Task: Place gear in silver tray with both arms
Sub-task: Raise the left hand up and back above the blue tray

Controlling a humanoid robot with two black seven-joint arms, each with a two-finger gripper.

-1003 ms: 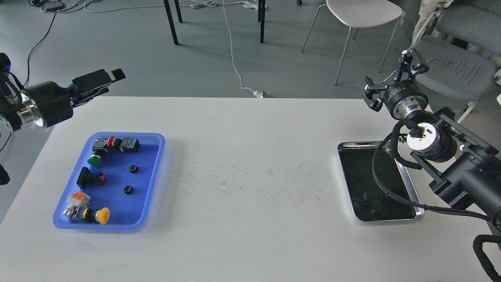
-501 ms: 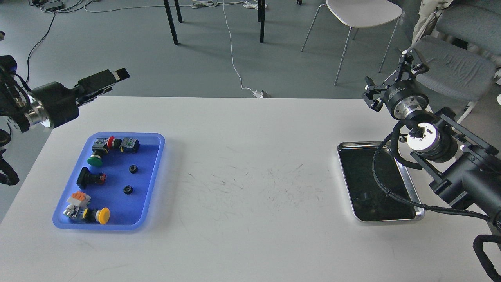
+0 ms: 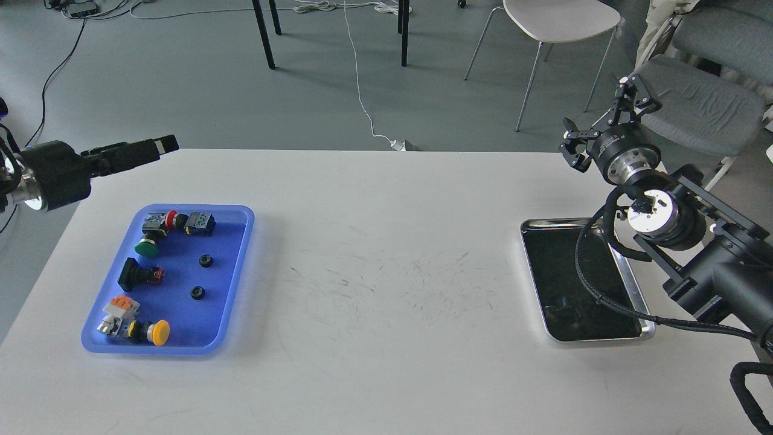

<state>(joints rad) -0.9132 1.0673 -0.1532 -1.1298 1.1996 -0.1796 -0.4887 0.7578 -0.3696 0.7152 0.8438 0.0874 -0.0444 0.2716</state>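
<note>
Silver tray [image 3: 634, 290] lies at right table edge; blue tray [image 3: 238, 272] at left holds both gears [image 3: 206, 261]. Table centre bare. Right gripper [image 3: 604, 124] spread wide, empty; left gripper [image 3: 158, 145] open.

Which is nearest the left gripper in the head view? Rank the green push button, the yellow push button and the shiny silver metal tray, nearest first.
From the left gripper:
1. Green push button, at the far end of the blue plastic tray, on the left.
2. Yellow push button, at that tray's near end.
3. Shiny silver metal tray, far across the white table on the right.
</note>
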